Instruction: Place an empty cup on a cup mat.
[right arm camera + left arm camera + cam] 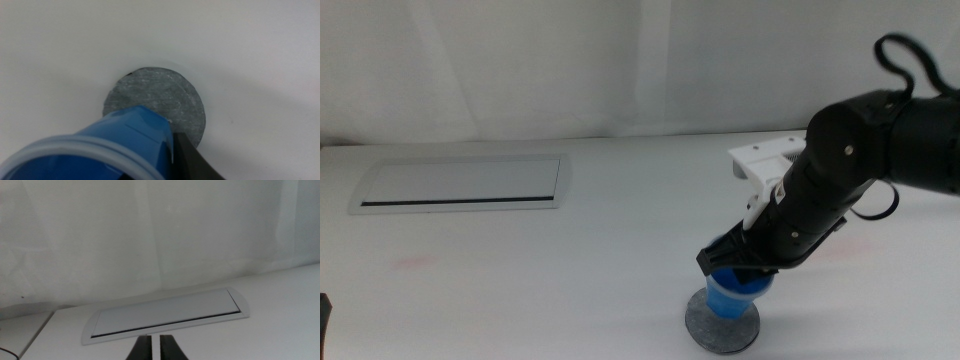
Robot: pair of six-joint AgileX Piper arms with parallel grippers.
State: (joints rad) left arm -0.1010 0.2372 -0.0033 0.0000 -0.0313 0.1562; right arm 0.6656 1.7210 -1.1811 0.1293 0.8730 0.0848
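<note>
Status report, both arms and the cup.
Right gripper shut on blue cup, over grey cup mat. Left gripper waiting, jaws near shut, facing white panel. No obstruction.

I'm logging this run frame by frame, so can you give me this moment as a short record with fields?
cup: blue cup, held tilted, its base over the mat; contact unclear
mat: grey round mat flat on the white table, near its front edge
right gripper: right gripper shut on the cup, reaching in from the right
left gripper: left gripper waiting apart, facing the white panel, jaws nearly together
step: cup not yet released
</note>
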